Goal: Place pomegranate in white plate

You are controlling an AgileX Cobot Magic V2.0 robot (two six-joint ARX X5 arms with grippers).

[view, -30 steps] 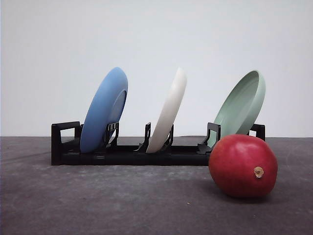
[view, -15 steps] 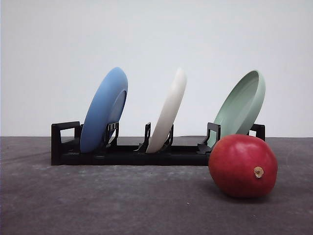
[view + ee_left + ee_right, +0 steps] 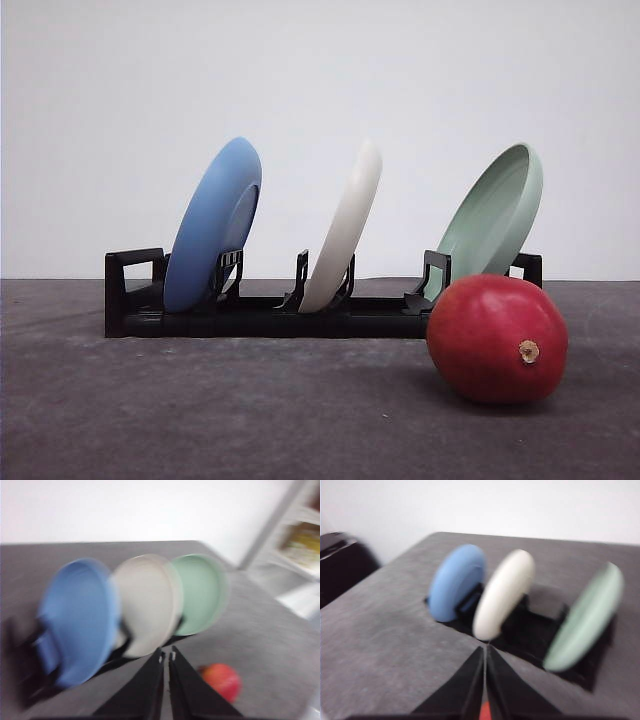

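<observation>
Pomegranate [image 3: 497, 339] lay on the table toward its right edge, stem nub facing the near edge, just in front of the rack's [image 3: 270, 318] right end. White plate [image 3: 345, 228] stood on edge in the rack's middle slot, between blue plate [image 3: 212, 225] and green plate [image 3: 495, 215].

Left gripper [image 3: 166, 656] fingers nearly together, empty; fruit lay off to one side of its tips. Right gripper [image 3: 485, 652] likewise pinched, empty, aimed at the white plate. Right arm judged nearer the fruit.

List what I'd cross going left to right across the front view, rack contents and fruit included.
Blue plate → white plate → pale green plate, all three leaning on edge in the black rack, → pomegranate on the table in front of the rack's right end.
</observation>
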